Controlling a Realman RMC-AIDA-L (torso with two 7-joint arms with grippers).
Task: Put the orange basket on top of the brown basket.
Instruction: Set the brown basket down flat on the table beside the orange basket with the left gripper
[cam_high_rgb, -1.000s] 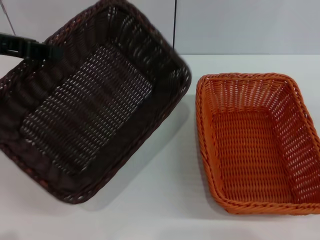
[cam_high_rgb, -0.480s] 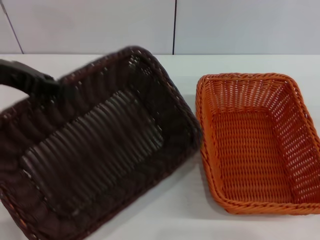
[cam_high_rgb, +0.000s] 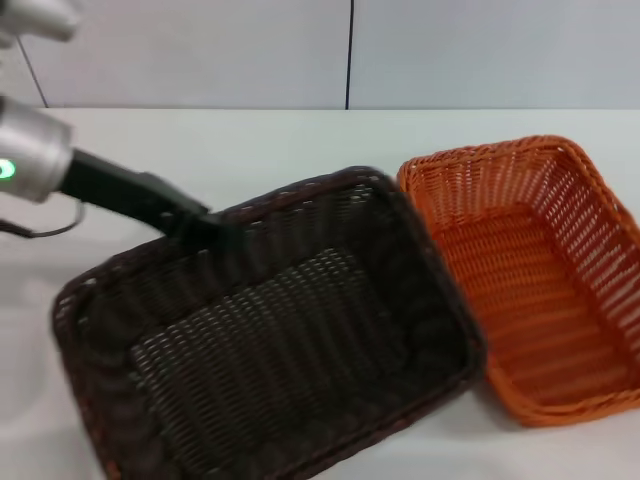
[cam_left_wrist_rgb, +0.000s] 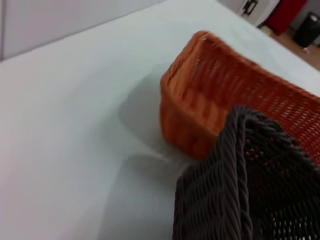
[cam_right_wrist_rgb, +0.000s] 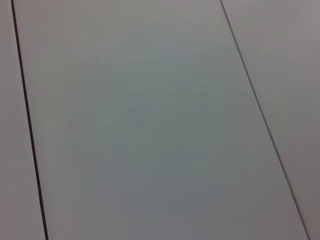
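The brown basket (cam_high_rgb: 280, 350) fills the lower left and middle of the head view, tilted, with its right corner against the orange basket (cam_high_rgb: 540, 290). My left gripper (cam_high_rgb: 205, 225) is shut on the brown basket's far rim, with its black arm reaching in from the left. The orange basket stands on the table to the right, turned at an angle. The left wrist view shows the brown basket's rim (cam_left_wrist_rgb: 240, 190) touching the orange basket's side (cam_left_wrist_rgb: 200, 100). My right gripper is out of view.
The white table (cam_high_rgb: 250, 140) runs behind both baskets to a white panelled wall (cam_high_rgb: 200, 50). The right wrist view shows only white panels with dark seams (cam_right_wrist_rgb: 150, 125).
My left arm has swung the brown basket down and to the right until it meets the orange basket. The orange basket has been nudged and turned.
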